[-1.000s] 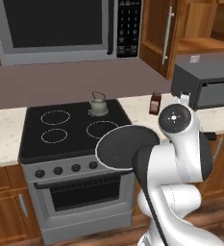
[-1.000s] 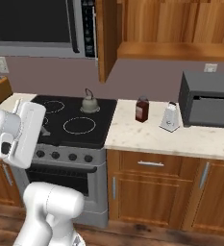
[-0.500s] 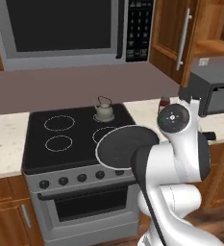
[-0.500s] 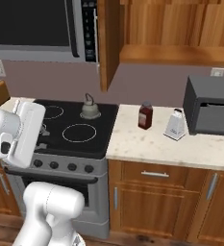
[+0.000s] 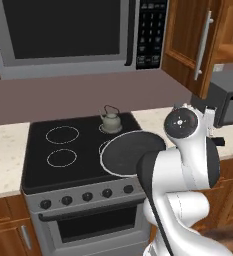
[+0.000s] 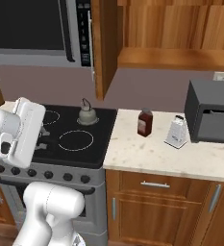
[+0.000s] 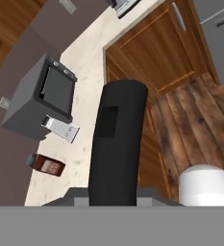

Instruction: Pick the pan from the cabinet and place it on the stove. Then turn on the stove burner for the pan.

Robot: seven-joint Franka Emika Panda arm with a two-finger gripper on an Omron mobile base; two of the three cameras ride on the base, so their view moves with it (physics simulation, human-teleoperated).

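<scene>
The pan [image 5: 129, 152], a round dark disc, hangs in the air and overlaps the right front of the stove [image 5: 43, 172] in the left base view. Its black handle [image 7: 116, 144] runs up the hand view from my gripper [image 7: 113, 199], which is shut on it. In the right base view my white hand [image 6: 29, 130] stands at the stove's left front, and the large stove burner [image 6: 76, 140] lies bare. The stove's black knobs [image 5: 85, 197] line its steel front. The cabinet [image 6: 176, 33] stands open, its door [image 6: 104, 43] swung out and its shelf bare.
A small grey kettle [image 5: 109, 119] sits on the back right burner. A microwave [image 5: 68, 35] hangs above the stove. On the counter to the right stand a brown bottle [image 6: 143, 123], a steel grater [image 6: 176, 131] and a dark toaster oven [image 6: 212, 117].
Both base views have shifted, so the base has driven; the stove now sits closer and more central. The pan stays in my grip in the same place relative to the arm.
</scene>
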